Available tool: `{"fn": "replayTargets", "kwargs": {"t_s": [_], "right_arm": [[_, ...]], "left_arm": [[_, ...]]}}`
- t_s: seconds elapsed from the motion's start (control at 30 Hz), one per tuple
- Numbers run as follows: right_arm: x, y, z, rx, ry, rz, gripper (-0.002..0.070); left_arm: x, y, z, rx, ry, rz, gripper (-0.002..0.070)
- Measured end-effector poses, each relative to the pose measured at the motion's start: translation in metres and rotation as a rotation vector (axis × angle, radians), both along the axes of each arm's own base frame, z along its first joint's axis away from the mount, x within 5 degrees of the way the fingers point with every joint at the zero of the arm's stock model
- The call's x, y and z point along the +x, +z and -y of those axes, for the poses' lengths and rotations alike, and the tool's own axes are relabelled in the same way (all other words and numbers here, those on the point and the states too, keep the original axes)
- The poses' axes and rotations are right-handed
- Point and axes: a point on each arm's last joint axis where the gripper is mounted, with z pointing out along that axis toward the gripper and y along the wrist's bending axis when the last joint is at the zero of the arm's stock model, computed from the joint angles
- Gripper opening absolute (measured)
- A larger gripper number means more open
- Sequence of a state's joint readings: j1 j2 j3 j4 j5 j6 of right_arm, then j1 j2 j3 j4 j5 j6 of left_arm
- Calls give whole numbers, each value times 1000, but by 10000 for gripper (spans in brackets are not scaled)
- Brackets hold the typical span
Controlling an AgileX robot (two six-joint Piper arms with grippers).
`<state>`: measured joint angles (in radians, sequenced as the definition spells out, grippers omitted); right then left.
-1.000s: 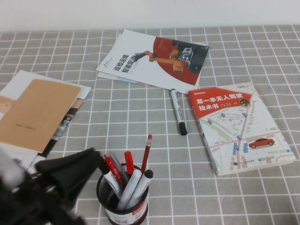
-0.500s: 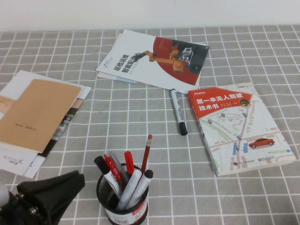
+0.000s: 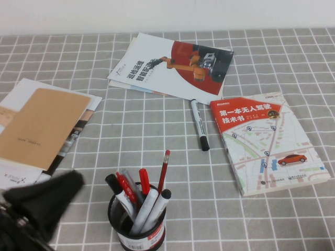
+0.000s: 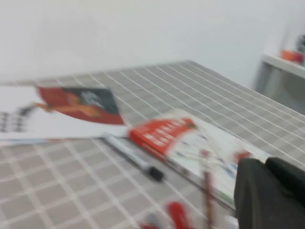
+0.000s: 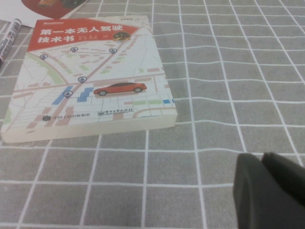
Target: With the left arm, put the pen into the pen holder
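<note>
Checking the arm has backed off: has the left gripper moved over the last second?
Yes. The left gripper has drawn back left, away from the pen holder, toward the brown notebook.

Open tablecloth (image 3: pixel 157 141) lies between the pen holder (image 3: pixel 137 230), black-capped marker (image 3: pixel 199 124) and books.

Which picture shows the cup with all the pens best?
The high view. There the black mesh pen holder stands whole at the near table edge, pens sticking up. The left wrist view catches only blurred pen tips beside the left hand; the right wrist view, by the right hand, misses it.
</note>
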<state>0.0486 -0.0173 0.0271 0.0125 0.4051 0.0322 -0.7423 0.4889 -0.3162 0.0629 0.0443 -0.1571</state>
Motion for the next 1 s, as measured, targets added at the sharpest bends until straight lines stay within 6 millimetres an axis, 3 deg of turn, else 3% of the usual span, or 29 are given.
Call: {"fn": "replayTargets", "kwargs": {"t_s": [0.2, 0.47, 0.73, 1.0], "right_arm": [[0, 0, 0, 0, 0, 0, -15], [0, 0, 0, 0, 0, 0, -15], [0, 0, 0, 0, 0, 0, -15], [0, 0, 0, 0, 0, 0, -15]], "left_arm": [[4, -10, -27, -29, 230, 43, 0], [-15, -45, -57, -89, 475, 174, 0], [-25, -75, -67, -12, 605, 178, 0], [-26, -89, -71, 86, 658, 70, 0]]}}
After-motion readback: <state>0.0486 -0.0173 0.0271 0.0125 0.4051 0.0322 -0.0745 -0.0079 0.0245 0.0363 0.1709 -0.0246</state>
